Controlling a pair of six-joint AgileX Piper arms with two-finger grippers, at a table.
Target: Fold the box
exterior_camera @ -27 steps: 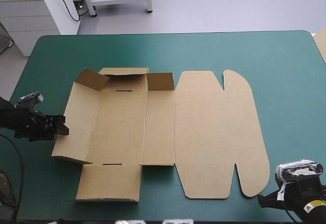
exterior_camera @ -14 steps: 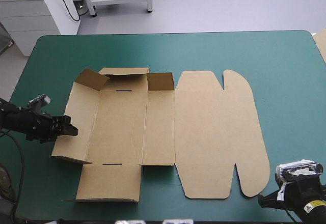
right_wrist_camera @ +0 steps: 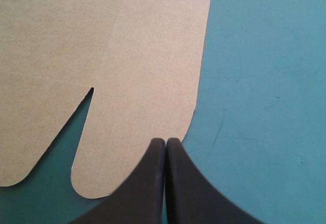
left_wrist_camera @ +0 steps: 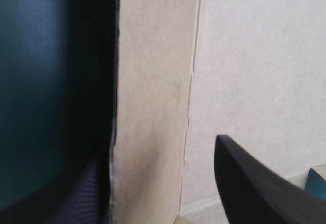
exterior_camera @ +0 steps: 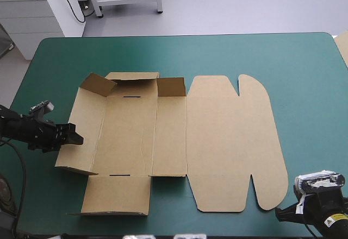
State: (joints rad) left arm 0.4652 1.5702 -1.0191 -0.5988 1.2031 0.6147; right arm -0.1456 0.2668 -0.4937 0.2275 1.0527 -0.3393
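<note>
Two grippers with broad black fin-shaped fingers sit at opposite ends of one cut sheet of brown cardboard, the box (exterior_camera: 217, 141). It lies opened out across the middle of the teal-green table cover (exterior_camera: 304, 70).

The left gripper (exterior_camera: 72, 136) is at the sheet's left edge, about halfway along the long left side panel (exterior_camera: 87, 125). Its wrist view shows the two fingers standing well apart. One finger (left_wrist_camera: 254, 188) hangs over the panel's upper face, and the other (left_wrist_camera: 81, 201) sits in shadow outside the panel's edge. The edge of the board runs between them without being pinched. The near corner of that panel is lifted a little off the cover and casts a shadow.

Along the far side, the narrow far flap (exterior_camera: 133, 77) and two small corner flaps stand partly raised. The near flap (exterior_camera: 116, 194) lies almost flat toward the robot. The wide lid (exterior_camera: 234, 141), with its rounded tabs, lies flat to the right.

The right gripper (right_wrist_camera: 165, 141) is raised at the table's near right corner. Its fingers are pressed together into one point with nothing between them. The tip is just at the rounded end of the lid's near tab (right_wrist_camera: 137, 107); whether it touches the board I cannot tell.
</note>
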